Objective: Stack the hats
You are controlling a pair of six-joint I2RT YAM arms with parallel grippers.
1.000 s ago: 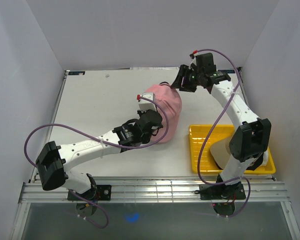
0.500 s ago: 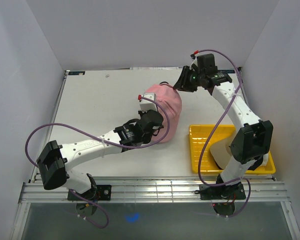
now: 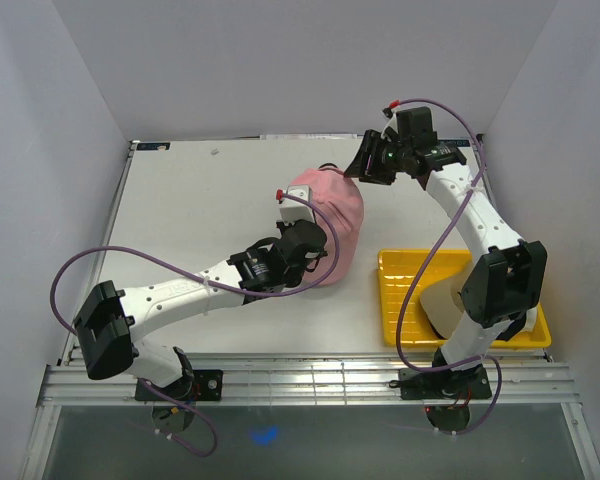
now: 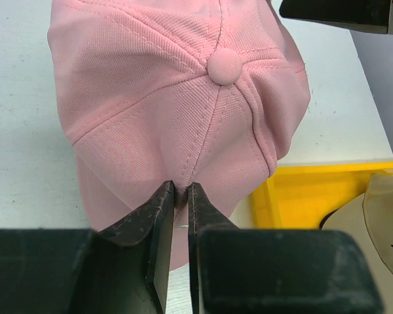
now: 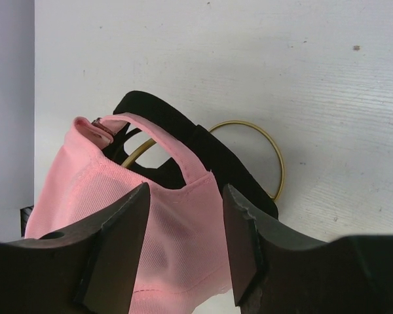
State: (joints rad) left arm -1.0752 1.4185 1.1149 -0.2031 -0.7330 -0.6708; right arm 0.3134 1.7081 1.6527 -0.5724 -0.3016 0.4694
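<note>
The pink hat [image 4: 183, 98] sits mid-surface [image 3: 200, 200], pulled over a black hat [image 5: 183, 127] whose rear edge shows beneath it, with a gold wire ring [image 5: 268, 136] under both. The left end effector [image 4: 180, 190] is nearly closed, pinching a fold of pink cloth low on the crown. The right end effector [image 5: 185, 190] stands open astride the pink hat's back strap. Whether its pads touch the fabric is unclear from here. A tan hat [image 3: 442, 300] lies in the yellow tray [image 3: 385, 300], just right of the pink one.
</note>
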